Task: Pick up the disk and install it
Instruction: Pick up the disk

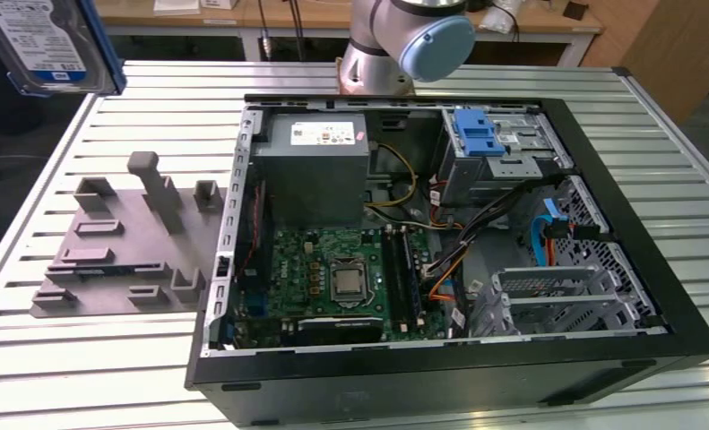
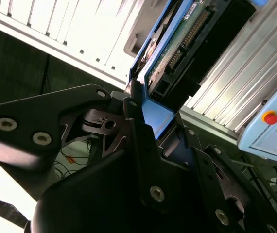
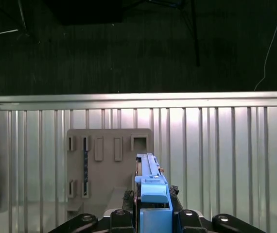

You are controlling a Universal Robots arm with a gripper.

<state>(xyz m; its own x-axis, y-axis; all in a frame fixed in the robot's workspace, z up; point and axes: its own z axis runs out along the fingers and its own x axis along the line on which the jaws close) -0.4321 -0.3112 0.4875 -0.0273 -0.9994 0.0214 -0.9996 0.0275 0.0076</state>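
Observation:
The disk (image 1: 46,45), a silver hard drive with a white-and-blue label in a blue plastic carrier, hangs high in the air at the exterior view's upper left, off the table's corner. In the second wrist view my gripper (image 2: 154,115) is shut on the carrier's blue end, and the disk (image 2: 180,41) shows its green circuit board and connectors beyond the black fingers (image 2: 133,121). In the first wrist view the disk (image 3: 150,187) stands edge-on between the gripper's black links (image 3: 153,216), above the slatted table.
An open computer case (image 1: 641,224) lies on the slatted table, with a grey power-supply box (image 1: 318,166), a motherboard (image 1: 342,273) and a drive bay with a blue latch (image 1: 483,134). A grey fixture plate (image 1: 121,242) sits beside the case. A pendant with a red button (image 2: 270,118) is nearby.

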